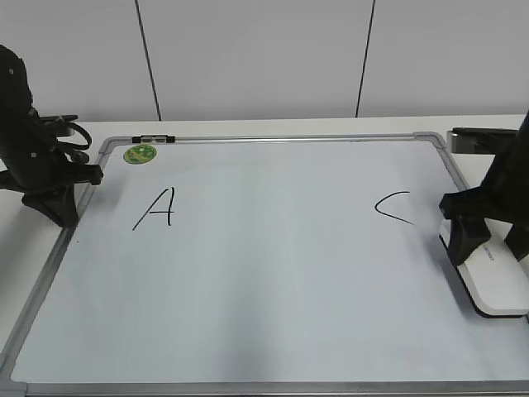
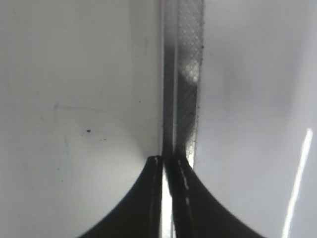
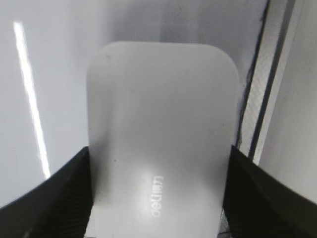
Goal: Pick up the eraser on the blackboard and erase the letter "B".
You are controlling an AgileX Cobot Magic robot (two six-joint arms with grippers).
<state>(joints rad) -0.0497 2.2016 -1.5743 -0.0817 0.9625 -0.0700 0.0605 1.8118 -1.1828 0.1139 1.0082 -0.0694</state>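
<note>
The blackboard lies flat, a white board in a silver frame. It shows a black "A" and a "C". No letter "B" shows between them. The white eraser lies at the board's right edge. My right gripper has a finger against each long side of it. In the right wrist view the eraser fills the space between the fingers. My left gripper is shut and empty at the board's left frame, fingertips together.
A round green sticker sits at the board's top left, with a small black object on the frame behind it. Part of my right arm shows past the top right corner. A white wall stands behind.
</note>
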